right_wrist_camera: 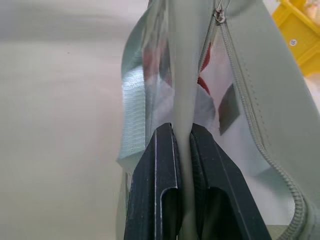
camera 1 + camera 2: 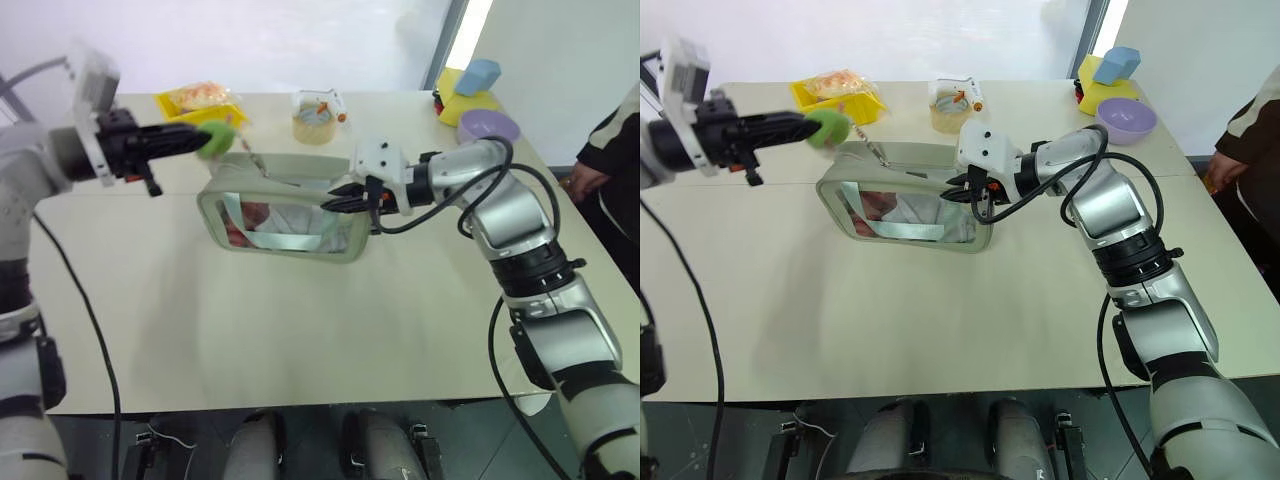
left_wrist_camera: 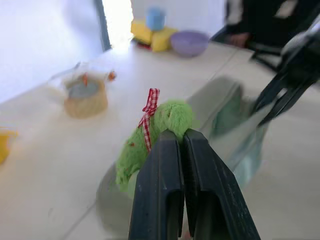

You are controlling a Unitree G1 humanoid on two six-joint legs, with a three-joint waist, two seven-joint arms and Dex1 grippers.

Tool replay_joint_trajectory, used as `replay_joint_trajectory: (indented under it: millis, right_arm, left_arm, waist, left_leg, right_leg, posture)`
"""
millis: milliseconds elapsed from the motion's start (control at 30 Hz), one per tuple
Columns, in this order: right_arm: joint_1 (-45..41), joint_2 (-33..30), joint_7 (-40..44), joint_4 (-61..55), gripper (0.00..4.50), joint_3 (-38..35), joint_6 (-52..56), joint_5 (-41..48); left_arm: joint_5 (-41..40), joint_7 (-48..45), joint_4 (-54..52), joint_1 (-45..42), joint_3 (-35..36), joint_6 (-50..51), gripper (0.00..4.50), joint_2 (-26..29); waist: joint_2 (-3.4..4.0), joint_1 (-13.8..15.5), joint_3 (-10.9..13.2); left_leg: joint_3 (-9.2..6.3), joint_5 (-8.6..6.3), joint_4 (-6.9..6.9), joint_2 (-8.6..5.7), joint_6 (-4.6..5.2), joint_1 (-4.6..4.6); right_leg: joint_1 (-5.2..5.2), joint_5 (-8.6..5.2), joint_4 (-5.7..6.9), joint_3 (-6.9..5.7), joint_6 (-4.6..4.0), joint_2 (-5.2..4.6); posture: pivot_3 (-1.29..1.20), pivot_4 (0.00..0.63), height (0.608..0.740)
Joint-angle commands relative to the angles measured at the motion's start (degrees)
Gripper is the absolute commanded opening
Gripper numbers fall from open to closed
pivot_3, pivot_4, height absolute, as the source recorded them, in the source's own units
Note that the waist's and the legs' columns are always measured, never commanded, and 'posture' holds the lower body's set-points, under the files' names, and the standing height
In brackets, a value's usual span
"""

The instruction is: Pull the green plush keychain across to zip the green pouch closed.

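Beige tabletop [image 2: 250, 340], bright window wall behind. Green pouch [image 2: 290, 215] stands mid-table, the landmark. At its right end, right gripper [image 2: 338, 203] is clamped on the pouch's edge fabric, anchoring it. At its far-left top corner, left gripper [image 2: 205, 138] is pinched on the green plush keychain [image 2: 220, 138], cord taut to the zipper. Beyond the pouch: yellow tray [image 2: 200, 102], tape roll [image 2: 314, 124], purple bowl [image 2: 489, 126]. Step judged: grasps set, pull starting. Next: the left gripper opens and releases the plush, anchor firm.

A pale beige table [image 2: 250, 330] is carrying everything. The green pouch [image 2: 285, 215] is sitting centre frame. Along the far edge, a yellow tray [image 2: 200, 103] is lying upper left, a small round tub [image 2: 314, 122] upper middle, a purple bowl [image 2: 488, 126] and yellow block [image 2: 458, 100] upper right.
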Motion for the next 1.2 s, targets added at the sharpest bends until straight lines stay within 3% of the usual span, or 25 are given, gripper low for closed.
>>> replay_joint_trajectory:
  millis: [33,300,400,633,867,1133,1200]
  right_arm:
    - [-0.8,0.7,-0.3,-0.5,0.0,-0.8,-1.2,-0.1]
    - [-0.1,0.2,-0.6,-1.5,0.0,-1.3,-0.5,-0.2]
    - [0.0,0.3,-0.8,-1.3,0.0,-1.4,-0.6,-0.3]
    - [-0.5,1.2,-1.0,0.1,0.0,-1.2,-1.6,-0.5]
    - [-0.9,1.3,-0.6,1.1,0.0,-1.2,-2.4,-0.5]
    - [-1.3,1.5,-0.4,0.8,0.0,-1.1,-2.1,-0.5]
    - [-1.3,1.4,-0.4,0.6,0.0,-1.2,-1.9,-0.5]
  left_arm:
    - [1.0,-0.4,-3.0,-0.4,-2.9,-1.4,0.02,-1.0]
    - [4.3,-5.2,-4.9,3.6,-7.1,-6.1,0.02,1.2]
    - [5.1,-5.7,-3.8,2.8,-7.2,-7.3,0.94,1.6]
    - [8.9,-6.0,-2.0,2.0,-6.4,-9.4,4.38,5.0]
    - [9.2,-8.8,-0.2,8.8,-3.7,-10.5,4.38,9.9]
    - [13.4,-4.5,6.5,10.6,-5.6,-17.3,4.38,3.1]
    - [12.6,-5.4,6.9,10.0,-5.2,-17.1,3.87,2.5]
  waist:
    - [0.01,-0.2,0.0]
    - [0.02,-0.2,0.0]
    - [0.02,-0.1,0.0]
    - [0.03,-0.3,0.0]
    - [0.05,-0.3,0.0]
    - [0.02,0.0,0.0]
    - [0.02,0.0,0.0]
  left_leg:
    - [0.0,0.0,0.0,0.0,0.0,0.01]
    - [0.01,0.0,0.04,0.06,0.0,0.02]
    - [0.01,0.0,0.03,0.06,0.0,0.02]
    - [0.0,0.0,0.03,0.06,0.01,0.02]
    - [0.02,-0.01,0.02,0.06,0.02,0.03]
    - [0.03,-0.04,0.06,0.06,0.06,-0.02]
    - [0.02,-0.04,0.06,0.06,0.06,-0.01]
  right_leg:
    - [0.0,0.0,0.0,0.0,0.0,0.0]
    - [-0.02,0.0,0.03,0.01,0.0,0.06]
    - [-0.01,0.0,0.03,0.01,0.0,0.06]
    - [-0.02,0.0,0.03,0.01,0.0,0.07]
    - [-0.02,0.0,0.02,0.01,0.0,0.07]
    - [-0.01,0.0,0.02,0.01,0.0,0.05]
    - [-0.01,0.0,0.02,-0.01,0.0,0.06]
  posture:
    - [0.0,0.15,0.739]
    - [0.0,0.15,0.739]
    - [0.0,0.15,0.739]
    - [0.0,0.15,0.739]
    - [0.0,0.15,0.739]
    - [0.0,0.15,0.739]
    - [0.0,0.15,0.739]
